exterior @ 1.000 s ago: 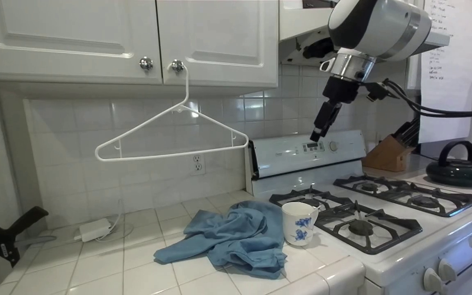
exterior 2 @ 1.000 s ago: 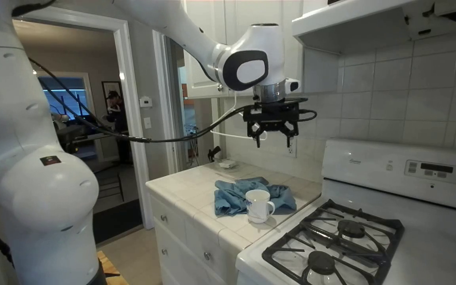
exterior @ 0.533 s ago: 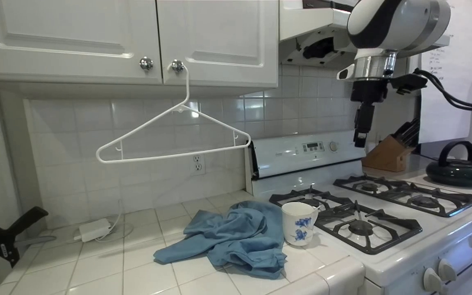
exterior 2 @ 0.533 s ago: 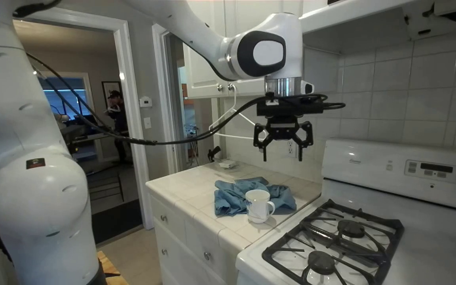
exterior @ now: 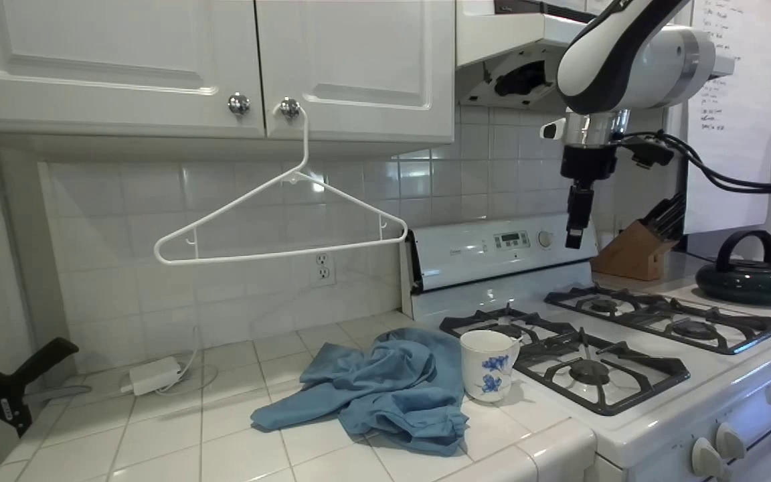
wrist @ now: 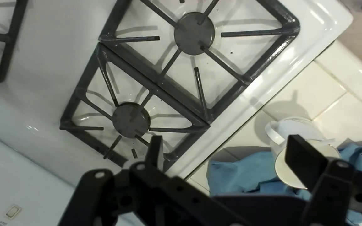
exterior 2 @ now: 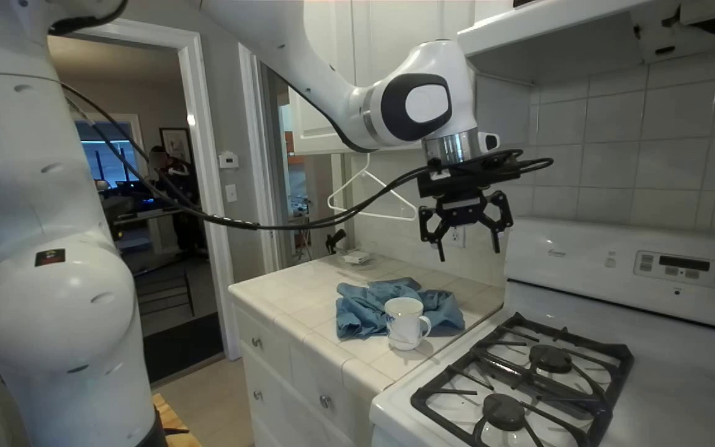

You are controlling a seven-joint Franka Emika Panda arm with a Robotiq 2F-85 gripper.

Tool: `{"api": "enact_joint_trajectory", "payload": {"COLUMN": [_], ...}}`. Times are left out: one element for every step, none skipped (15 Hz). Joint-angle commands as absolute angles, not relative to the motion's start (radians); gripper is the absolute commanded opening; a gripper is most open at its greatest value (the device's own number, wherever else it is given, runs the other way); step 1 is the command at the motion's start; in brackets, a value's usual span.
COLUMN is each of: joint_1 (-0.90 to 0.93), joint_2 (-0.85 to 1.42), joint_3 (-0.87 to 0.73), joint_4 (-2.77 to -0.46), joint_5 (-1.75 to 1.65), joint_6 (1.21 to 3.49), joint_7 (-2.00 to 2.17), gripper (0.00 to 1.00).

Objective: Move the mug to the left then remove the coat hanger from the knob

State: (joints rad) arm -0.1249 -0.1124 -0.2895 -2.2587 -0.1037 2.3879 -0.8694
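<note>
A white mug with blue flowers (exterior: 486, 375) stands upright on the tiled counter, against a crumpled blue cloth (exterior: 385, 388); its handle points toward the stove. From the right cabinet door's silver knob (exterior: 290, 108) hangs the white coat hanger (exterior: 306, 140) by its hook. In another exterior view the arm covers that knob, though the coat hanger (exterior 2: 388, 216) shows. High above the counter and stove, my gripper (exterior 2: 469, 256) points down, jaws wide apart and nothing between them. The wrist view shows the mug (wrist: 287, 171) far below, partly behind the right finger (wrist: 305, 160).
The gas stove (exterior: 633, 402) with black grates adjoins the counter beside the mug. A range hood (exterior: 506, 47) juts out above it. Farther along are a knife block (exterior: 636, 254) and a dark kettle (exterior: 747, 278). A white adapter (exterior: 154, 375) lies on the counter; cables trail from the arm.
My gripper has shifted toward the stove and slightly lower, its tilt changing on the way. The hanger sways slightly on the knob. Mug and cloth stay where they were; the jaws remain open.
</note>
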Motion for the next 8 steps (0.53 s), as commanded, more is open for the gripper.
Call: {"api": "enact_joint_trajectory", "payload": {"joint_1": [-0.133,-0.126,-0.117,-0.101,-0.084,-0.064,-0.050,-0.043], "joint_2": [-0.116,-0.115,-0.111,-0.105,-0.102,-0.098,-0.097,-0.093], "joint_3": [-0.268,-0.265,-0.261,-0.258,-0.254,-0.250,-0.246,-0.239], "joint_4": [-2.296,-2.312,-2.324,-2.342,-2.353,-2.359,-2.363,-2.361], "joint_5": [-0.073,-0.060,-0.040,0.011,0.062,0.138,0.197,0.232], "joint_6": [2.484,2.543,2.589,2.646,2.672,2.672,2.654,2.628], "joint_7": [-0.924,-0.956,-0.996,-1.063,-1.130,-1.210,-1.275,-1.324], "gripper": [1.00,1.00,1.00,1.00,1.00,1.00,1.00,1.00]}}
